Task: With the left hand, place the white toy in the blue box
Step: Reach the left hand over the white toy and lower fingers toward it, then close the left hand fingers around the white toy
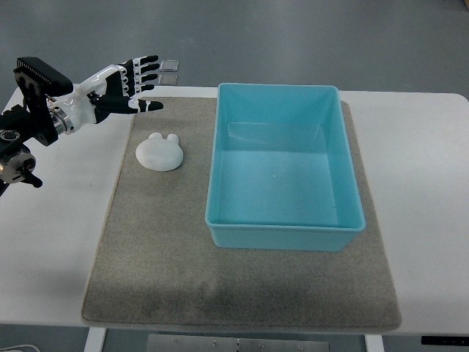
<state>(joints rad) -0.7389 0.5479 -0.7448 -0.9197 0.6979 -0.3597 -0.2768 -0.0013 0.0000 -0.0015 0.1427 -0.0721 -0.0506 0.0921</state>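
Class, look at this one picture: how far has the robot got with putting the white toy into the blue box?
Nothing looks done: the white toy lies on the grey mat, left of the blue box, which holds nothing. In hand: the left hand hovers above and beyond the toy, fingers spread, holding nothing. Left: lower onto the toy, grasp it, carry it over the box and release.

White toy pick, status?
Left robot hand open, hovering beyond the white toy, no contact. Toy on mat, left of the empty blue box. Path clear. Right arm out of view.
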